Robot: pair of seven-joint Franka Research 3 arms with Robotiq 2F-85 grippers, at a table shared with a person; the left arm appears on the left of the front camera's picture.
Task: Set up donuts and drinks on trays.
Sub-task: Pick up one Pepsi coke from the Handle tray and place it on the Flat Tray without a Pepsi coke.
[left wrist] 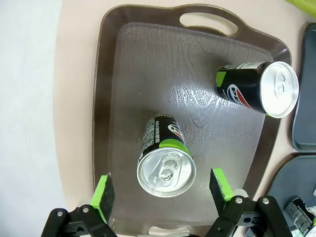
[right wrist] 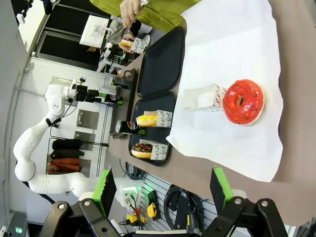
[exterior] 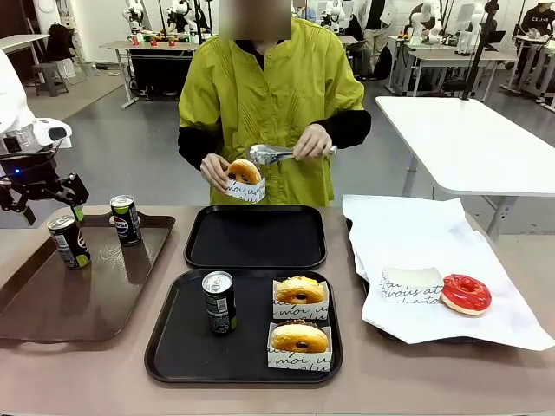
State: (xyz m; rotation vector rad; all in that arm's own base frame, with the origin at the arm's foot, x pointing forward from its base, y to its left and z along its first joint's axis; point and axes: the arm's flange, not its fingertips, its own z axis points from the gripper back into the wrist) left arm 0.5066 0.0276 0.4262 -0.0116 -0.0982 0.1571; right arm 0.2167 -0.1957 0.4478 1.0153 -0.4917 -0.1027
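Two drinks stand on the brown tray (exterior: 35, 303): a green-marked can (exterior: 68, 240) and a blue-marked can (exterior: 126, 219). My left gripper (exterior: 52, 211) hangs open just above the green-marked can (left wrist: 166, 170), one finger on each side and apart from it. The near black tray (exterior: 173, 347) holds one can (exterior: 218, 302) and two donuts (exterior: 300, 292) (exterior: 300, 339) in sleeves, one yellow-topped and one chocolate-topped. The far black tray (exterior: 256, 236) is bare. Over it the person holds a sleeved donut (exterior: 244, 178) and tongs (exterior: 277, 154). My right gripper (right wrist: 163, 190) is open with nothing between its fingers.
A red donut (exterior: 466, 293) and an empty paper sleeve (exterior: 412, 284) lie on the white paper (exterior: 408, 234) over a tray at the right. The second can (left wrist: 256, 89) stands near the brown tray's handle (left wrist: 210, 20). A white table (exterior: 468, 139) stands behind right.
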